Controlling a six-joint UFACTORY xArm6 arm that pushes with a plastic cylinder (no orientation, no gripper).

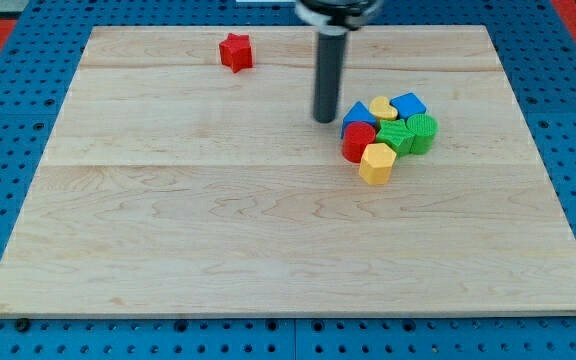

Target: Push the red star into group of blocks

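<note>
One small red star-shaped block is seen alone in the upper left of the frame, near the top edge of the pale wooden board. The dark rod's lower end, my tip, is planted right of centre, just beside the cluster's left edge, approx. touching or nearly touching the blue block. No fingers are fitted, so nothing is spread or pinched; it's a bare rod.

Cluster, right of centre: yellow block at top, second blue block, red cylinder-like block, two green blocks &, yellow hexagonal block.

Key relation: the star lies up-left of the tip, well apart, w/ the group lying down-right of the star. A push toward the group is judged to need the tip placed on the star's far upper-left side first.
</note>
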